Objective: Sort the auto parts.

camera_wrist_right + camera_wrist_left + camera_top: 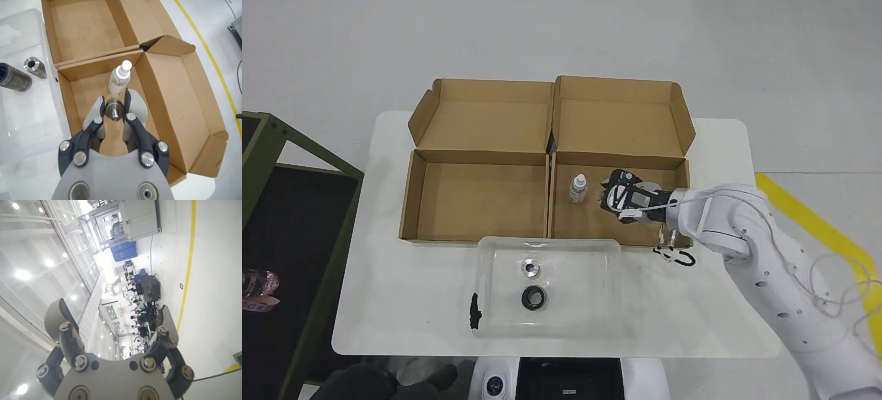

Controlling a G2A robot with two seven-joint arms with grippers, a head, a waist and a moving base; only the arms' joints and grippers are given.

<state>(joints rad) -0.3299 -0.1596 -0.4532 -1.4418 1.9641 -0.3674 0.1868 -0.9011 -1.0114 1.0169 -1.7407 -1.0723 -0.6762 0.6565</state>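
The right gripper (114, 95) is closed partway on a short metal part (113, 109), pinching its round body from both sides. The part's long axis runs along the gripper's own reach: its threaded stud points back toward the wrist and its pale end points ahead, toward the floor of the right box (170, 94). So the box floor lies straight beyond the fingertips, and setting the part down looks like a matter of going forward along that axis and letting go. A white bottle (121, 77) stands upright just ahead of the fingertips in the same box. From the wrist view I cannot tell whether the part's pale end touches it, so it is the thing most likely to be knocked over. The left box (85, 28) lies off to one side of the gripper, beyond the shared wall. Two steel sleeves (35, 67) wait in the clear tray (28, 123), on the table ahead and to the left of the gripper. The left gripper (113, 306) is spread wide with nothing in it, aimed up at the room, so the right arm is plainly the nearer one.
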